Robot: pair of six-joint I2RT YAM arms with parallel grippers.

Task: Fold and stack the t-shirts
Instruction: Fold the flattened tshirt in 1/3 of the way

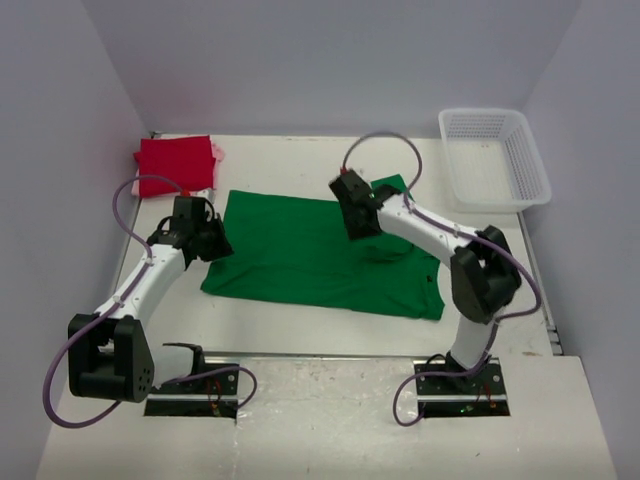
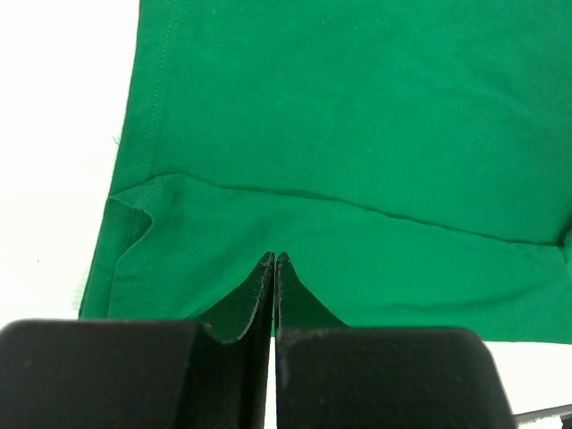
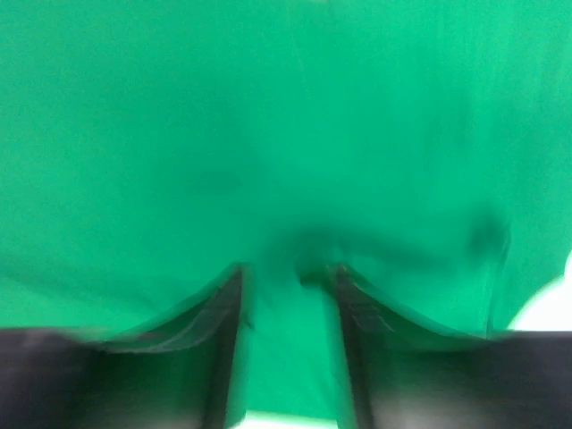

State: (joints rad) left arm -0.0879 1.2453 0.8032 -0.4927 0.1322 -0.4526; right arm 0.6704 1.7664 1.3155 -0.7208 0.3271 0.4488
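Bright green short-sleeved cloth t-shirt (image 1: 300, 250) lies spread mid-bench (image 1: 300, 330), fold unfinished. Left gripper (image 2: 273, 261) is closed at its left edge, no cloth visibly pinched. Right gripper (image 3: 288, 273) stands part open over its right side; view blurred. Far left: folded red t-shirt (image 1: 175, 162), pale pink t-shirt (image 1: 218, 152) peeking beside it. Judgement: green one left to fold and stack.

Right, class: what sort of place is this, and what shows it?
Probably a robot test cell: left arm and right arm bolted to a white table, plain walls boxing it in, a green t-shirt lying on it.
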